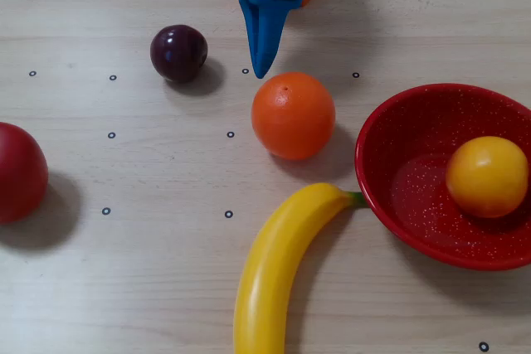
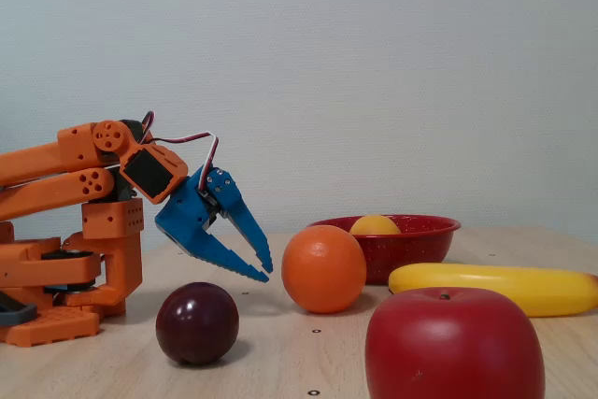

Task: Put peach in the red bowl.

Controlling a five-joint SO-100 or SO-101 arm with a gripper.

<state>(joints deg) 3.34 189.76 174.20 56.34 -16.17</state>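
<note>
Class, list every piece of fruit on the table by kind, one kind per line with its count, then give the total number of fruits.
Round yellow-orange peach, inside the glossy red bowl: 1
Dimpled deep-orange orange: 1
Dark purple plum: 1
Long yellow banana: 1
Big red apple: 1
Total: 5

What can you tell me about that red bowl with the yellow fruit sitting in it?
The red bowl is large, round and glossy, with fine white speckles across its inside. It stands upright on the pale wooden table, at the right edge of the top-down fixed view, where its rim runs partly out of frame. A small yellow-orange peach rests inside it, toward the right. The green tip of the banana reaches its outer wall. In the side-on fixed view it sits low and wide behind the orange.
</note>
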